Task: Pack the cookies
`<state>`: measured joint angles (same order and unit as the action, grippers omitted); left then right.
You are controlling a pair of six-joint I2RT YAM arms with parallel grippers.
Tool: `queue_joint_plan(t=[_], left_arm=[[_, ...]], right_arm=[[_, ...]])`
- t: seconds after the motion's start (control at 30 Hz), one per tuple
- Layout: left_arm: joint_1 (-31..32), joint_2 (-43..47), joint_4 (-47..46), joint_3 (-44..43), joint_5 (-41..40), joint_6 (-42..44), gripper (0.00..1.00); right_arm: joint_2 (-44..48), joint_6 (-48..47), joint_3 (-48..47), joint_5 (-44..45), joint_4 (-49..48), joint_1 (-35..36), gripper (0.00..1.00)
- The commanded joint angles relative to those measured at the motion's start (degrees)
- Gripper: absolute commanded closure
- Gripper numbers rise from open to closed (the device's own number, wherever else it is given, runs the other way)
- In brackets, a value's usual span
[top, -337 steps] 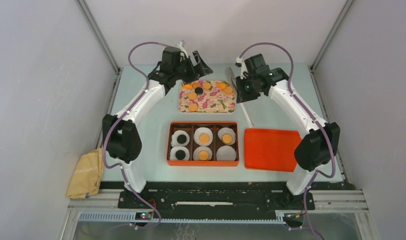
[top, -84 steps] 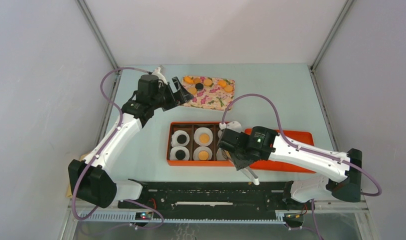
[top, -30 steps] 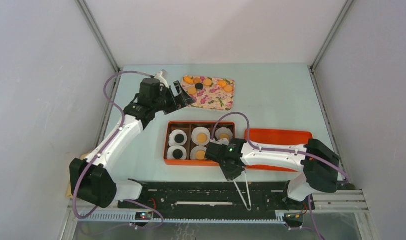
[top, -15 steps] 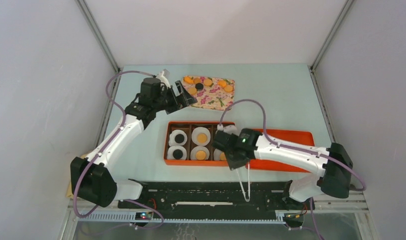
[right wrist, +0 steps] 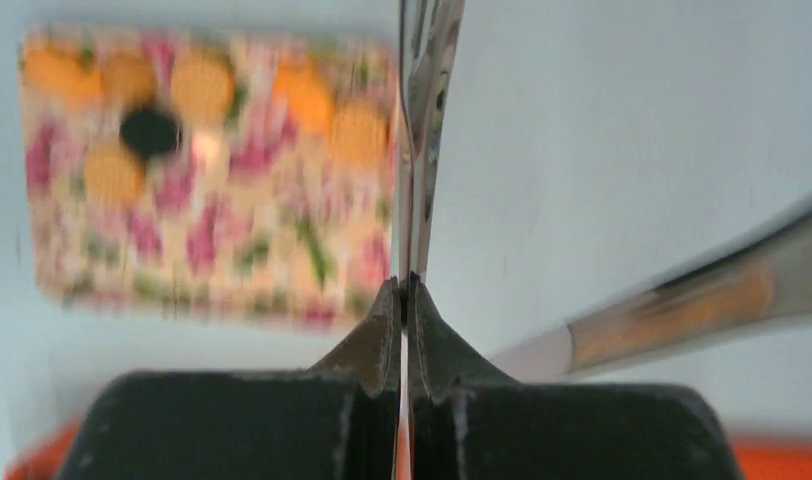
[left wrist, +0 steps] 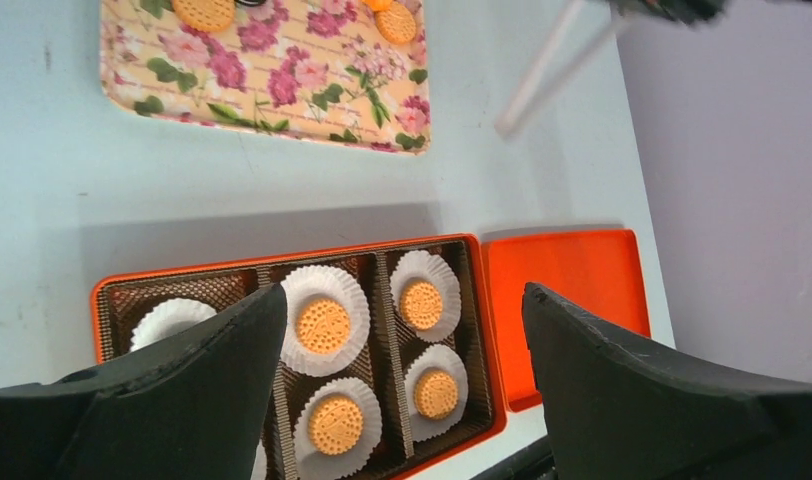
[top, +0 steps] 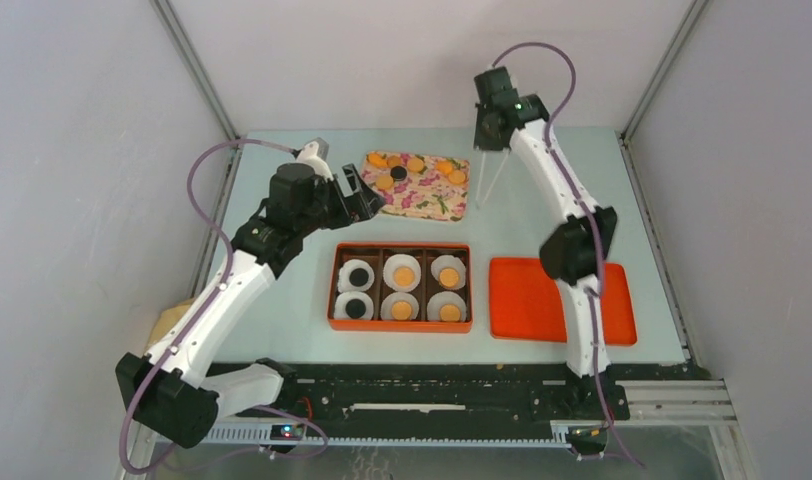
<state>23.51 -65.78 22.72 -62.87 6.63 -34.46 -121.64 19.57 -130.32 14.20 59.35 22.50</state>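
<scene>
**Far left.** A yellow cloth lies at the edge of the table, partly hidden behind my left arm.

**Left gripper**. It is poised just beside the near-left corner of the floral tray. Its fingers are spread wide with nothing between them. Its wrist camera looks down between them onto the box.

**Floral tray.** It carries the loose cookies: several orange-tan ones around a single black one.

**Centre.** The orange box has three long compartments. Each holds two white paper liners with one cookie in each. The left compartment holds black cookies and the other two hold orange-tan.

**Right gripper**. I have it raised over the far edge of the table, right of the tray. It is pinched fully closed on one thin blade of the metal tongs, and the other blade splays off to the side. I see no cookie between the blades.

**Right.** The orange lid lies flat on the table just beside the box, not touching it.
</scene>
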Motion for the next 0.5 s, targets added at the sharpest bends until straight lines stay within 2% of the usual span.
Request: queue_joint_plan(t=[0.0, 0.03, 0.17, 0.2, 0.37, 0.47], left_arm=[[0.14, 1.00, 0.59, -3.32, -4.12, 2.50, 0.08], [0.14, 0.71, 0.76, -3.44, -4.40, 2.62, 0.08], [0.14, -1.43, 1.35, -4.52, -4.42, 3.02, 0.08], [0.18, -1.98, 1.36, -4.85, -4.34, 3.07, 0.08], [0.14, -4.99, 1.46, -6.73, -4.18, 2.92, 0.08], [0.18, -5.73, 1.15, -7.04, -3.82, 2.45, 0.08]], right_arm=[[-20.18, -5.30, -27.95, -2.38, 8.53, -6.53, 1.00], [-21.25, -4.22, -27.96, -3.92, 6.94, -8.24, 1.00], [-13.97, -0.51, -4.67, -10.17, -9.35, -13.57, 1.00], [-13.54, -0.27, -2.47, -11.02, -10.67, -14.50, 1.00], [-18.26, -2.17, -6.74, -13.49, -7.64, -16.36, 0.99], [-19.76, -2.23, -6.34, -15.70, -8.42, -17.18, 0.73]])
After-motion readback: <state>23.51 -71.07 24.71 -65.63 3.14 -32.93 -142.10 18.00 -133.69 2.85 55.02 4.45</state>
